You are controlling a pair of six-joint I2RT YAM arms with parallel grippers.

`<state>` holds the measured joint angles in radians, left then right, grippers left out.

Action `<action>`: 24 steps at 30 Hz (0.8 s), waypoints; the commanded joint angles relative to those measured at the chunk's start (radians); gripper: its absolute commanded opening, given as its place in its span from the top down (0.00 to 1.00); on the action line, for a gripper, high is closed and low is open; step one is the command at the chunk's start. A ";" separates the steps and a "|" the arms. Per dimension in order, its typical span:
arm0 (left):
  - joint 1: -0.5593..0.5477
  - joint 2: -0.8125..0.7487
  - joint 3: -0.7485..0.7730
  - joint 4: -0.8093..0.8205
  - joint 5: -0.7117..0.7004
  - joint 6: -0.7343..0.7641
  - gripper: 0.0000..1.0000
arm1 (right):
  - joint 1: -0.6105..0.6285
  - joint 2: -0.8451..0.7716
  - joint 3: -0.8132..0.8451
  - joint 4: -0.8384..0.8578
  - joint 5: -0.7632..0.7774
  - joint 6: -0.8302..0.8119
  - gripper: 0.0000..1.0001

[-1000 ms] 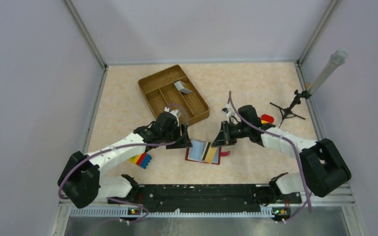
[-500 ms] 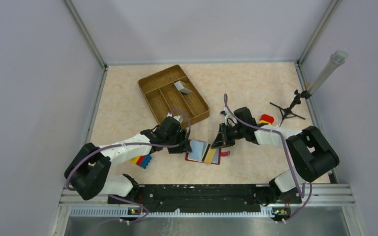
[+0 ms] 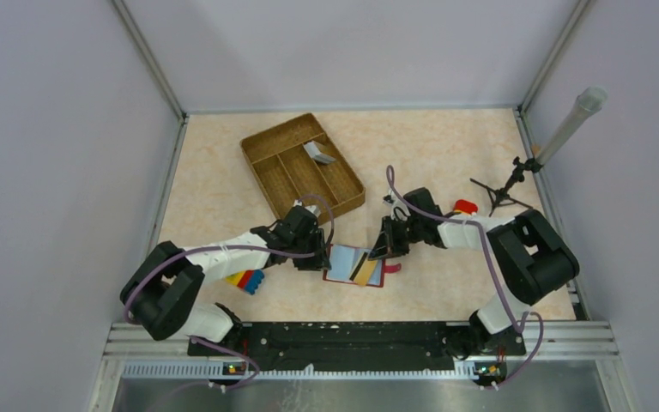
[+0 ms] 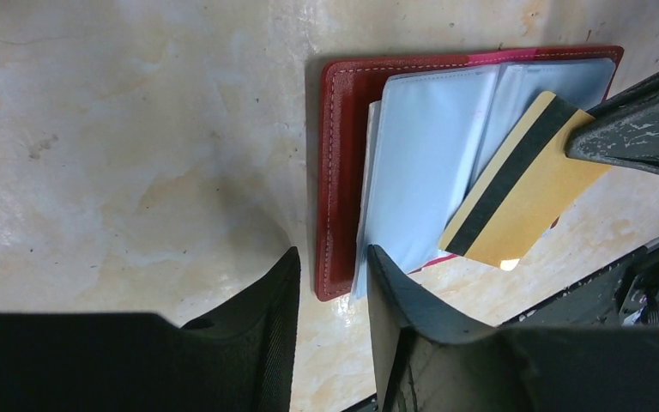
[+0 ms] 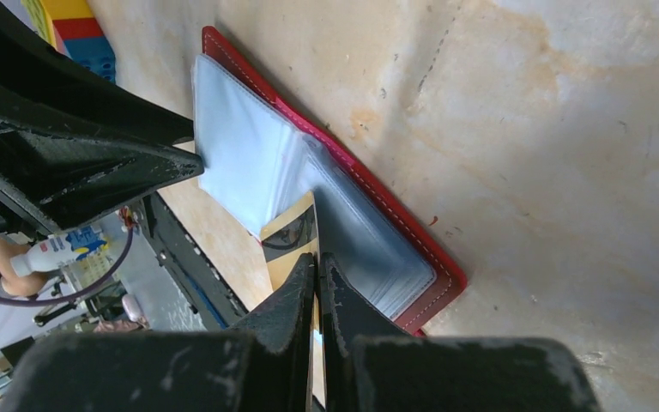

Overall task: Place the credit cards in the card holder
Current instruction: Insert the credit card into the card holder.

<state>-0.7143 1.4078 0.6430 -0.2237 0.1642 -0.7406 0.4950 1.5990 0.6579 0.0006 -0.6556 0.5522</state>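
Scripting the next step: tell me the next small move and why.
Probably: right gripper pushes the tan card deeper into the card holder. It pinches the card, which lies slanted at the clear sleeves, sticking out; left gripper straddles the holder's edge.

Beige marbled table [image 3: 223, 197], faint stains. Red card holder [image 4: 333, 172] lies open and flat between left gripper [image 4: 330, 266] and right gripper [image 5: 317, 266], clear sleeves up, one corner at the left fingertips. Woven compartment tray [image 3: 285, 167] sits beyond the left gripper. Yellow-red-blue toy block [image 3: 247, 279] sits to the left of the left gripper, beside its arm. Black tripod [image 3: 502, 193] and a small red-yellow piece [image 3: 465, 206] sit behind the right gripper.
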 commanded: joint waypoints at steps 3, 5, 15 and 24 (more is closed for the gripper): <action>-0.004 0.009 -0.007 0.037 -0.010 0.015 0.66 | -0.006 0.032 0.059 -0.047 0.077 -0.051 1.00; -0.004 0.015 -0.006 0.038 -0.008 0.015 0.67 | -0.004 0.039 0.071 -0.065 0.083 -0.074 1.00; -0.004 0.030 0.005 0.038 -0.006 0.023 0.70 | 0.041 0.106 0.143 -0.132 0.098 -0.143 1.00; -0.004 0.037 0.010 0.037 -0.008 0.026 0.72 | 0.077 0.157 0.187 -0.169 0.110 -0.174 1.00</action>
<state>-0.7151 1.4311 0.6430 -0.2012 0.1680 -0.7311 0.5522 1.7191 0.8227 -0.1234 -0.6228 0.4381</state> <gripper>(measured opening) 0.277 0.004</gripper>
